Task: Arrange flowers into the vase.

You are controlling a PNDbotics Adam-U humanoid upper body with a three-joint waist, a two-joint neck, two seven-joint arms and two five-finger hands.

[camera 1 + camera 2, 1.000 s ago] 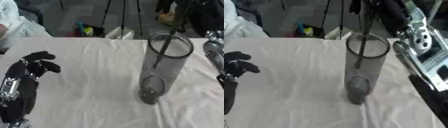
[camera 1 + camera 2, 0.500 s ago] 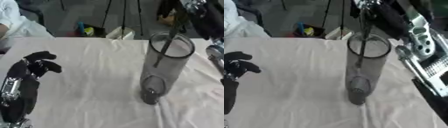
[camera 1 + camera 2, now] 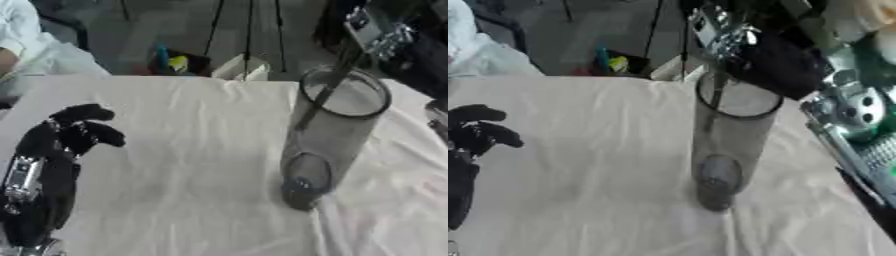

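Right now the desk (image 3: 175,200), draped in a wrinkled white cloth, is filling most of both views. Standing upright on it, right of centre, is a tall cylindrical vase (image 3: 328,145) of smoky clear glass, its rim open at the top. Above the vase, the robot's right hand (image 3: 776,67) is coming in from the upper right, black with silver parts, hovering just over the rim. It is holding a dark flower stem (image 3: 325,95), which is slanting down through the mouth of the vase and leaning against the inside wall; the lower end is too dim to follow. Its fingers are bunched around the top of the stem, though the exact pinch is hard to make out. Over on the left side, the left hand (image 3: 66,137) is held above the cloth well apart from the vase, its black fingers curling loosely and holding nothing.
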